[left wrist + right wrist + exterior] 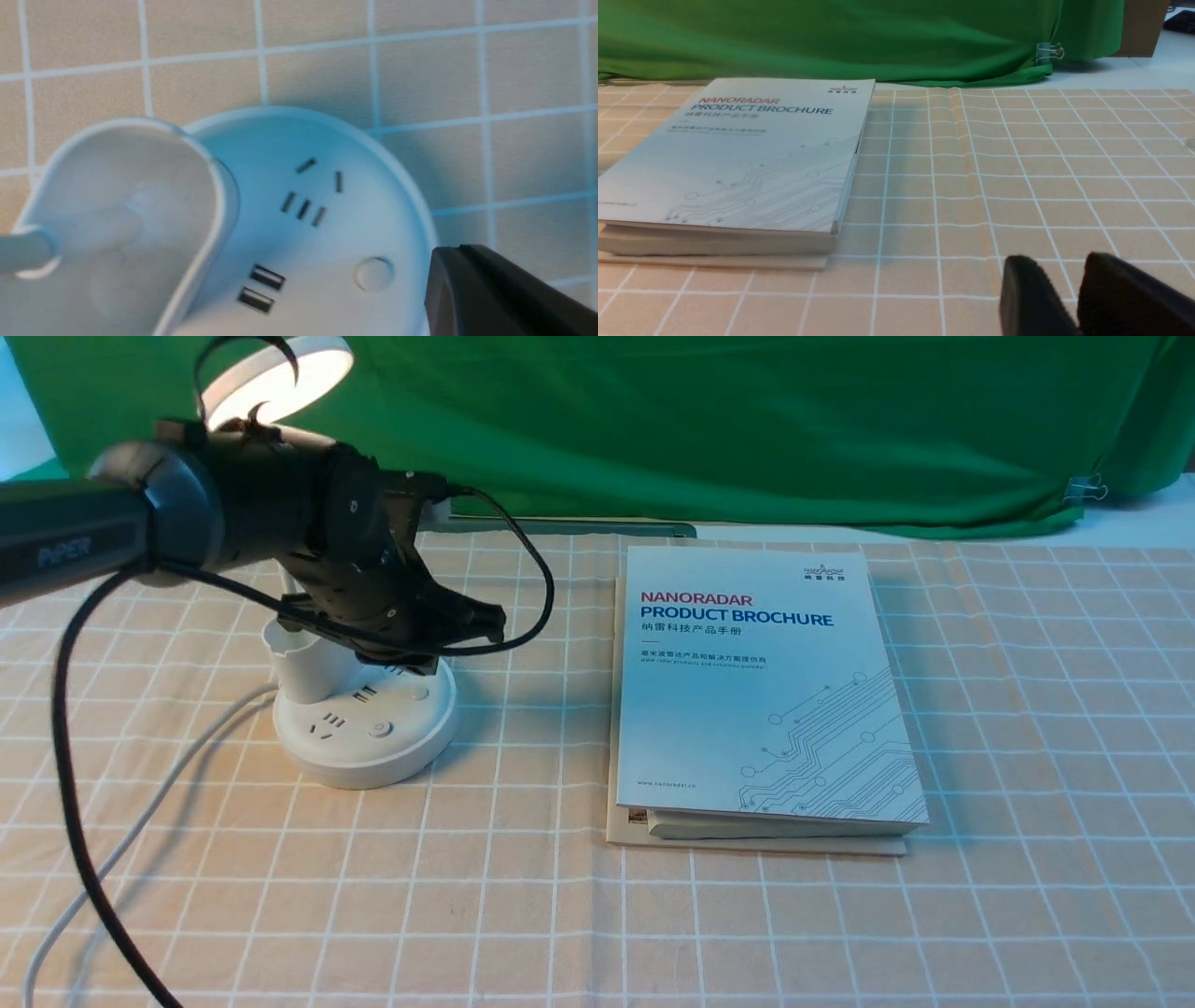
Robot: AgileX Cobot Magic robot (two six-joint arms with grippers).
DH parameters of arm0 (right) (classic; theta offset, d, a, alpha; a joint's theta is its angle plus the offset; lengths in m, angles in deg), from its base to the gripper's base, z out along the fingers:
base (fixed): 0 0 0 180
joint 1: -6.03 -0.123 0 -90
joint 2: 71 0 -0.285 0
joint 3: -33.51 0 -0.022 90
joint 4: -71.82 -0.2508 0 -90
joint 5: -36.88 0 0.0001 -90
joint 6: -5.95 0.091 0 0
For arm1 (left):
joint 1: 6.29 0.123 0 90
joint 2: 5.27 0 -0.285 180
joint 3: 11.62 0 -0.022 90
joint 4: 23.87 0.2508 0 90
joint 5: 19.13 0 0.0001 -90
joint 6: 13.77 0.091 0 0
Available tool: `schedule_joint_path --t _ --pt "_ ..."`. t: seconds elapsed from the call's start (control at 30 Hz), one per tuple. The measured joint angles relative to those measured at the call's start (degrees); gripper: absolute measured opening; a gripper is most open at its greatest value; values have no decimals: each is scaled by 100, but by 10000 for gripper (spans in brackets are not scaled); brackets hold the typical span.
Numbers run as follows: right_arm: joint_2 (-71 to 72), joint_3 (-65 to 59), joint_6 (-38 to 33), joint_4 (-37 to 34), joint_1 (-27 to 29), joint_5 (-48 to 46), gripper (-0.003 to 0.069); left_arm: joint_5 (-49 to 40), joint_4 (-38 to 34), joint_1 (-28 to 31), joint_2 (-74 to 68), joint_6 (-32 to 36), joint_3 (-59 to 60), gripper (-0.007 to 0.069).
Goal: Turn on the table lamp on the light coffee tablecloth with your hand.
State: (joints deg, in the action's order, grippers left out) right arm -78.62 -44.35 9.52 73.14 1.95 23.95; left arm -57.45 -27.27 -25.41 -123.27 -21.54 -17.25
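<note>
The white table lamp stands at the left of the light coffee tablecloth [840, 915]. Its round base [355, 747] carries sockets and a round button [380, 729], and the disc head [280, 378] glows bright at the top left. My left hand, the left gripper [490, 621], hovers just above the base's far right side, fingers pressed together and holding nothing. In the left wrist view the left gripper [460, 248] lies beside a round button [373, 274], apart from it, across the base from the pen cup [117, 210]. The right gripper [1064, 268] rests low over bare cloth, slightly open and empty.
A white product brochure [761, 681] lies on a stack of booklets at the cloth's middle. The lamp's white cord [140, 821] and my arm's black cable [75, 803] trail over the left side. A green backdrop [747, 420] hangs behind.
</note>
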Motion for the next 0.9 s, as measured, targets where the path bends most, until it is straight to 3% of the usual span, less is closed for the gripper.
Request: schedule_joint_path --t 0.07,0.17,0.23,0.43,0.67,0.9 --pt "0 0 0 0 0 0 238 -53 -347 0 108 187 13 0" --pt "0 0 0 0 0 0 238 -220 -1567 -56 451 1029 297 0" --pt "0 0 0 0 0 0 238 -285 -1886 -99 570 1330 518 0" --pt "0 0 0 0 0 0 238 124 -3600 -768 2191 2924 2436 0" --pt "0 0 0 0 0 0 238 768 -3615 -1021 4644 3416 3363 0" --pt "0 0 0 0 0 0 238 1030 -2412 -1021 6278 3495 3698 0"
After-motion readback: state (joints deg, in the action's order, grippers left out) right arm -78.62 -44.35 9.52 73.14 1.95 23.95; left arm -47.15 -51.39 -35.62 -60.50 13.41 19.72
